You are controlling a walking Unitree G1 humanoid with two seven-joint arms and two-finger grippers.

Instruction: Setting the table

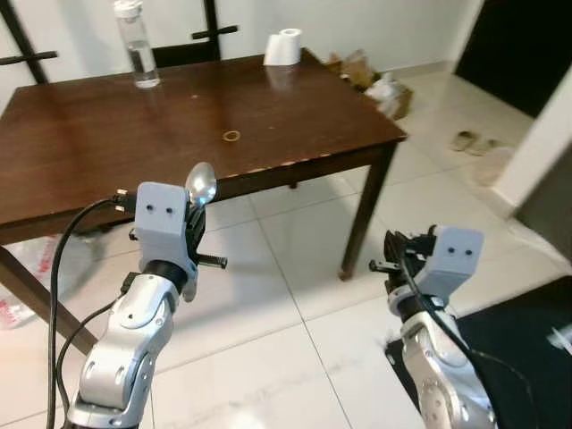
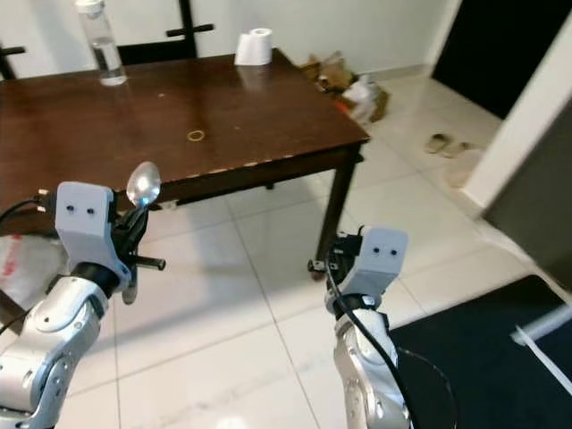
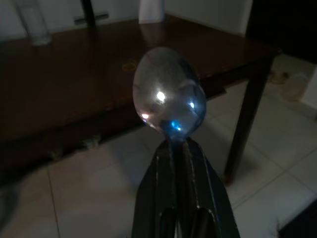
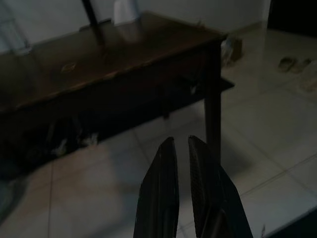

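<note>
My left gripper (image 1: pixel 195 214) is shut on the handle of a metal spoon (image 1: pixel 200 185), whose bowl sticks up above the fingers, seen close in the left wrist view as the spoon (image 3: pixel 168 104). It is held in front of the near edge of the dark wooden table (image 1: pixel 107 143), over the tiled floor. My right gripper (image 4: pixel 179 153) is raised lower to the right, near the table's front right leg (image 1: pixel 365 210), its fingers nearly together with nothing between them.
On the table stand a clear water bottle (image 1: pixel 136 45) at the back left and a white paper roll (image 1: pixel 284 46) at the back right; a small ring (image 1: pixel 231 136) lies mid-table. Bags (image 1: pixel 384 89) and slippers (image 1: pixel 472 141) sit on the floor right. A dark mat (image 1: pixel 518 340) lies near right.
</note>
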